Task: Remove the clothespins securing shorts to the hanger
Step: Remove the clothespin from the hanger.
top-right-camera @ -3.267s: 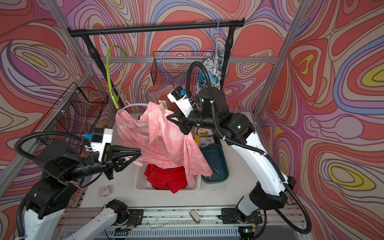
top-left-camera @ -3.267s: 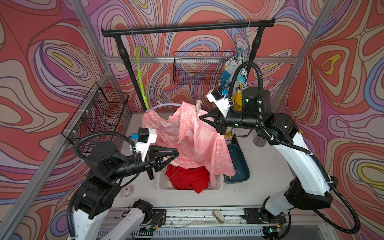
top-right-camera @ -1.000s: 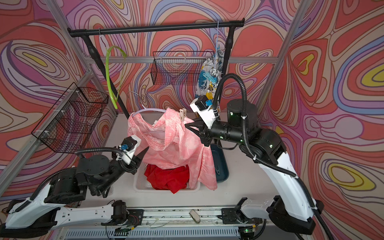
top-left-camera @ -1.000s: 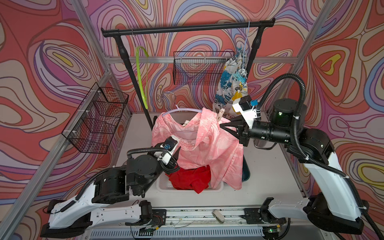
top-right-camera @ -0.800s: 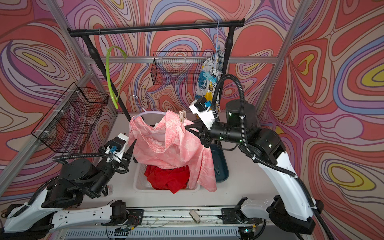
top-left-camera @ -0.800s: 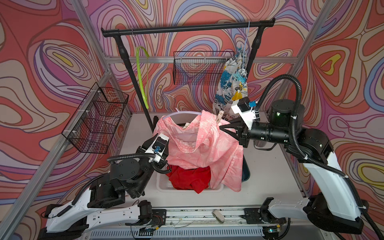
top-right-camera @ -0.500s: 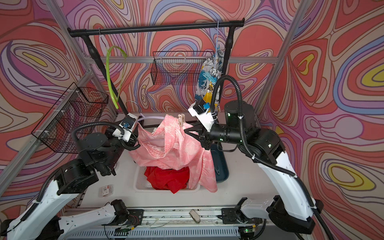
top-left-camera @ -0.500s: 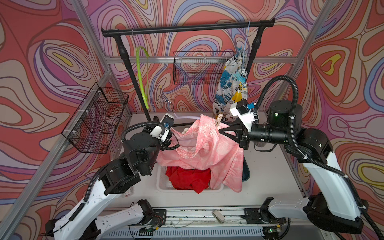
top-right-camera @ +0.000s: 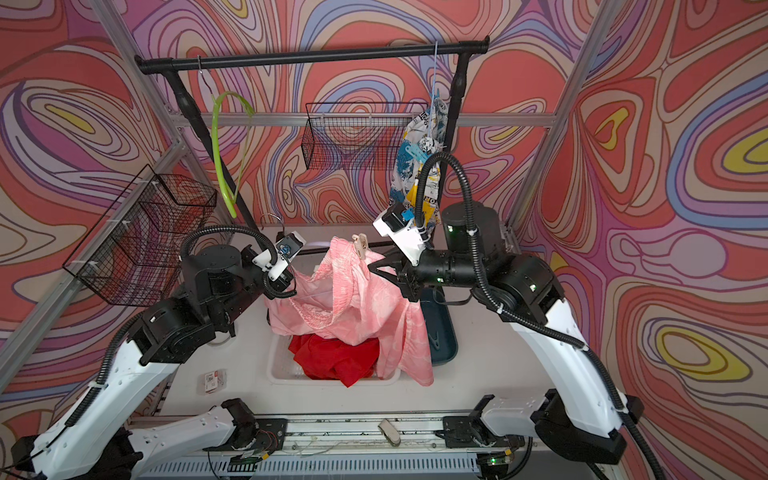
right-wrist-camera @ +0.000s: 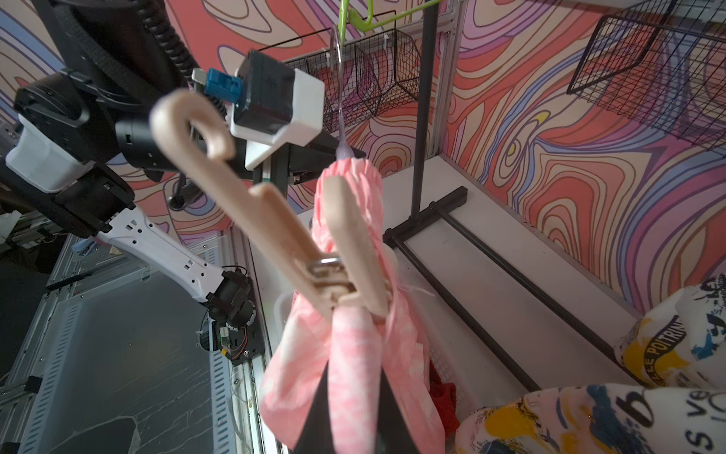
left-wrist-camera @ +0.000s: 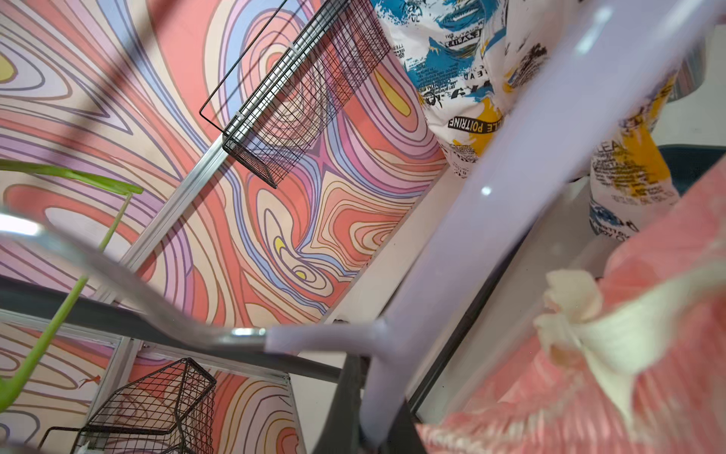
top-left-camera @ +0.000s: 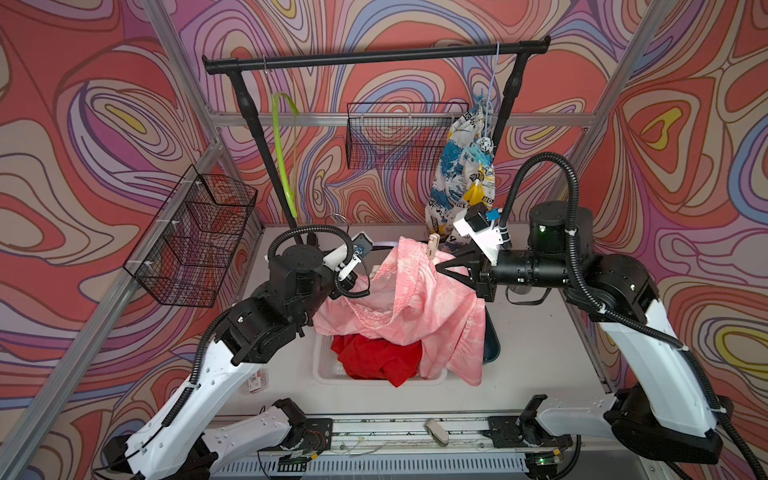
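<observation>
The pale pink shorts [top-left-camera: 415,299] [top-right-camera: 353,299] hang bunched over a lilac hanger [left-wrist-camera: 510,196], pinned by a pink-beige clothespin [top-left-camera: 433,245] [top-right-camera: 360,245] [right-wrist-camera: 283,228]. My right gripper [top-left-camera: 441,266] [right-wrist-camera: 353,412] is shut on a fold of the pink cloth just under that pin. My left gripper [left-wrist-camera: 377,424] is shut on the hanger's arm beside its neck; in both top views its wrist camera hides its fingers. Red shorts [top-left-camera: 378,357] lie in a white basket [top-left-camera: 324,376]. Print shorts [top-left-camera: 461,174] hang from the rail with a light blue clothespin [top-right-camera: 412,151].
A green hanger [top-left-camera: 282,145] hangs on the black rail [top-left-camera: 374,58]. Wire baskets are mounted at the left [top-left-camera: 195,237] and back [top-left-camera: 399,133]. A dark teal bin [top-left-camera: 492,345] stands right of the white basket. A loose pin [top-left-camera: 434,430] lies on the front rail.
My left arm moved across and slightly down to the hanger and its jaws closed on the hanger. The right gripper kept hold of the pink cloth and moved a little to the right and toward the front.
</observation>
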You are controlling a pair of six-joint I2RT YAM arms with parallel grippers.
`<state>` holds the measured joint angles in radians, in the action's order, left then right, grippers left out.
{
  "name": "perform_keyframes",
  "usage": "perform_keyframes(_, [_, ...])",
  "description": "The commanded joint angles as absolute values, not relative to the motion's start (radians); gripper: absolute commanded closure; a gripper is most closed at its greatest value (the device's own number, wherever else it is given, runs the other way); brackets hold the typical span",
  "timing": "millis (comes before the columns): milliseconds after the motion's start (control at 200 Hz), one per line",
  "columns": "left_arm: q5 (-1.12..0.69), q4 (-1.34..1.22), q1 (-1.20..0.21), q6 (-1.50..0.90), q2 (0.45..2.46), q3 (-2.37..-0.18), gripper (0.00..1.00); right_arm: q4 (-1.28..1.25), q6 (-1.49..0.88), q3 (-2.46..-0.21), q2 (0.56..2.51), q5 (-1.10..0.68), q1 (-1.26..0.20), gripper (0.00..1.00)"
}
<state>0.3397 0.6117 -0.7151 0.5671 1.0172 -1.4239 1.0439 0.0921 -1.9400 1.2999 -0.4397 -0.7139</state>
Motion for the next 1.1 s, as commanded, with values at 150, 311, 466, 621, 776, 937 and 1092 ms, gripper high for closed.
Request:
perform_keyframes(150, [0.344,0.605,-0.691,0.571,0.961,-1.459,1.0,0.933,0.035,-2.05,1.337,-0.521,-0.716,0.48])
perform_keyframes(311, [0.335,0.644,-0.686,0.577,0.94,-1.465,1.0,0.926,0.01,-2.14,1.371,-0.516,-0.716,0.22])
perform_keyframes(466, [0.336,0.659,-0.686,0.574,0.94,-1.468,1.0,0.966,-0.004,-2.212,1.452,-0.545,-0.716,0.22])
perform_keyframes(621, [0.355,0.664,-0.686,0.574,0.963,-1.47,1.0,0.958,-0.024,-2.213,1.486,-0.579,-0.716,0.25])
perform_keyframes(776, [0.374,0.652,-0.686,0.568,0.968,-1.475,1.0,0.971,-0.022,-2.221,1.503,-0.603,-0.716,0.28])
perform_keyframes(937, [0.379,0.667,-0.686,0.565,0.979,-1.488,1.0,0.976,-0.022,-2.207,1.49,-0.573,-0.716,0.57])
perform_keyframes(1092, [0.377,0.669,-0.686,0.558,0.98,-1.499,1.0,0.979,-0.009,-2.166,1.471,-0.548,-0.716,0.89])
